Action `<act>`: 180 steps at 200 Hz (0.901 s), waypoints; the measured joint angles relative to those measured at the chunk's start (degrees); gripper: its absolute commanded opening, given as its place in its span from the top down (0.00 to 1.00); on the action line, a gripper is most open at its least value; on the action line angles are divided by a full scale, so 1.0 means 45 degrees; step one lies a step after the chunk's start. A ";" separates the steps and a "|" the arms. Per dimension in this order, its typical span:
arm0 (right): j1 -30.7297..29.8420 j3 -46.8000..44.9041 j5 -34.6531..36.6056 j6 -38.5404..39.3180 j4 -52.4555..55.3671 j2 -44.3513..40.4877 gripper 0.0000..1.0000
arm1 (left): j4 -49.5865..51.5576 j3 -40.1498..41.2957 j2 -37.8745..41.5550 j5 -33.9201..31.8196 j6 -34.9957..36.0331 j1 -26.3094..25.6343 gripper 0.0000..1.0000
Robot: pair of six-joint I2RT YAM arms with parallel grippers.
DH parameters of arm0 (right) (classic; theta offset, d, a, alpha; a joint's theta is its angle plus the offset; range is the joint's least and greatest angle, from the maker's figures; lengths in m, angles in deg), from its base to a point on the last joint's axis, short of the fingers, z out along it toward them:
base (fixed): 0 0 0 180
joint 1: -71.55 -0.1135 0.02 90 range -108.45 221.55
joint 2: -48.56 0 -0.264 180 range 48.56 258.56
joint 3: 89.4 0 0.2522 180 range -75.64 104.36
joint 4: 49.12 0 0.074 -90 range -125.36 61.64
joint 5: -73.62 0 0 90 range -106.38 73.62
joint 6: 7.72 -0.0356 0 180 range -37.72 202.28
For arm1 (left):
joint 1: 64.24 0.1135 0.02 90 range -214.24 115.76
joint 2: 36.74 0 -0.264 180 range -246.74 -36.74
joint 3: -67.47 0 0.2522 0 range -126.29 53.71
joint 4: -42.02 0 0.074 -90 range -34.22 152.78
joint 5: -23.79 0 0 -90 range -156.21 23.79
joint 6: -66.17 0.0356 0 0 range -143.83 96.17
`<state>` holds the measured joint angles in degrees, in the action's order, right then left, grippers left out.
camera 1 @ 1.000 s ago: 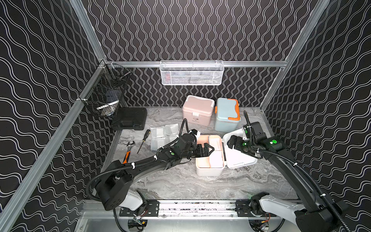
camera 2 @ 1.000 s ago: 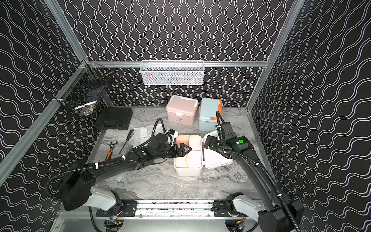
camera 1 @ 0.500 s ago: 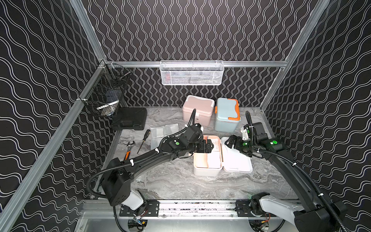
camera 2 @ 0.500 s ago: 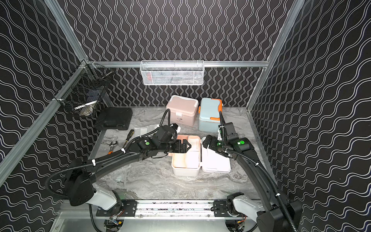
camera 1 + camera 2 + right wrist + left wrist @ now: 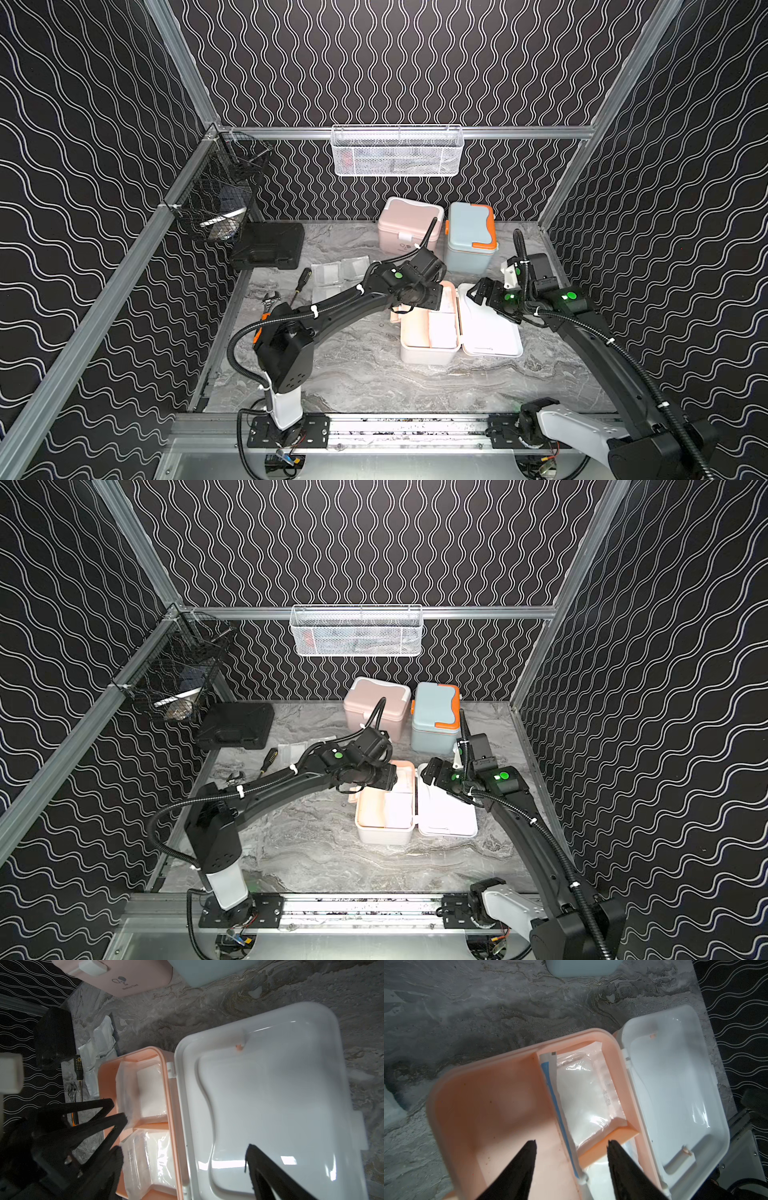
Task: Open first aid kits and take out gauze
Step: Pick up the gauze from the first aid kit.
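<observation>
Brought over the open white kit (image 5: pixel 430 357), the left end effector (image 5: pixel 572 1142) is narrowed, not yet shut, around a gauze packet (image 5: pixel 583 1101) for removal. The right end effector (image 5: pixel 478 293) is held open.

- Along its near edge the counter (image 5: pixel 374 386) lies bare: free passage there.
- Mid-counter, the open white kit (image 5: pixel 428 353) and its flat-lying lid (image 5: pixel 494 332) block the way. The left claw (image 5: pixel 572 1144) hangs over the kit's tray and the right claw (image 5: pixel 480 293) over the lid.
- The tray's wide compartment (image 5: pixel 488 1109) is bare; gauze packets (image 5: pixel 583 1101) fill the narrow ones.
- Far edge: pink kit (image 5: pixel 409 224) and blue-grey kit (image 5: pixel 469 237), just beside each other.
- Far left corner and left edge: black case (image 5: pixel 268 249), loose gauze (image 5: pixel 340 272), screwdriver (image 5: pixel 302 279), wrench (image 5: pixel 270 299).
</observation>
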<state>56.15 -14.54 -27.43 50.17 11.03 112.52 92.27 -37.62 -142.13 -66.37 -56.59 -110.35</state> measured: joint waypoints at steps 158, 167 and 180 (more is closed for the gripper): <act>0.0063 -0.0097 -0.0719 0.0010 -0.0287 0.0107 0.08 | 0.0369 -0.0189 0.0112 -0.0170 -0.0049 0.0180 0.94; 0.0063 -0.0097 -0.0758 0.0010 -0.0287 0.0112 0.08 | 0.0359 -0.0126 0.0209 -0.0112 -0.0063 0.0185 0.97; 0.0068 -0.0097 -0.0860 0.0010 -0.0287 0.0112 0.07 | 0.0350 -0.0063 0.0374 -0.0087 -0.0092 0.0185 1.00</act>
<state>56.46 -14.98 -31.30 50.21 9.74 113.02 93.84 -37.90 -140.44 -66.77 -57.00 -109.52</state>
